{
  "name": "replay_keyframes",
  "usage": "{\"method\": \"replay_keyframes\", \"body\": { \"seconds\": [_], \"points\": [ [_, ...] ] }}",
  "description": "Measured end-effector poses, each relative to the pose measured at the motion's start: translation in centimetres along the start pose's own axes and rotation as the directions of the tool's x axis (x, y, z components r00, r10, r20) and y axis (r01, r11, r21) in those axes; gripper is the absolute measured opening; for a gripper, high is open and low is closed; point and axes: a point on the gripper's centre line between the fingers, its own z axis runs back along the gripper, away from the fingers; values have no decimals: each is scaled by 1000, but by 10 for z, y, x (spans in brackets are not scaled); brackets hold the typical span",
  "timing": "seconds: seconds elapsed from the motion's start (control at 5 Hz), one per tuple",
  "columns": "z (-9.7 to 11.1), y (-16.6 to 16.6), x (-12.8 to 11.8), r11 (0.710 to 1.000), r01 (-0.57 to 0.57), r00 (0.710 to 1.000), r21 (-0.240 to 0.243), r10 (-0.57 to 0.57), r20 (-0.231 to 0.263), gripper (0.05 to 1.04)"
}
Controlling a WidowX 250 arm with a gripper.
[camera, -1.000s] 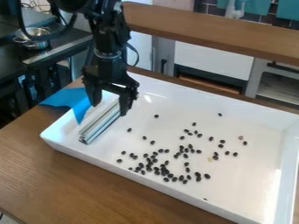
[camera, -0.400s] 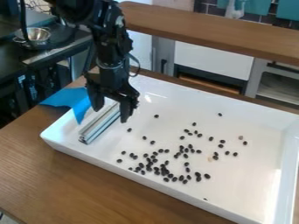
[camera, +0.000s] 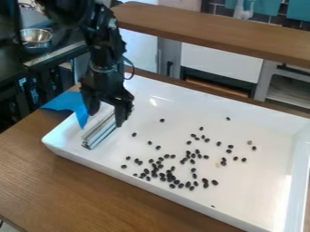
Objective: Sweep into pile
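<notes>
Although over tray rim [camera: 151, 186], blue sheet [camera: 68, 102] beside pincer [camera: 106, 118]

We've got the black two-finger gripper [camera: 107, 115] spread over the upper end of the grooved metal bar [camera: 99, 133], left side of the white tray [camera: 130, 173], blue sheet [camera: 71, 105] over the tray's left edge, dark beans [camera: 171, 177] scattered mid-tray, densest toward the near wall.
</notes>
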Motion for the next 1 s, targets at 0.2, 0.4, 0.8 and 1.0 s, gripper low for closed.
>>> {"method": "replay_keyframes", "body": {
  "seconds": [0.2, 0.4, 0.8, 1.0],
  "points": [
    [-2, 5, 0, 1000, 5, 1000, -3, -5, 3, 1000],
    [-9, 5, -1, 1000, 17, 1000, -16, -17, -14, 1000],
    [-16, 4, -6, 999, 41, 998, -27, -43, -44, 668],
    [-19, 3, -9, 998, 58, 997, -29, -59, -47, 372]
  ]
}}
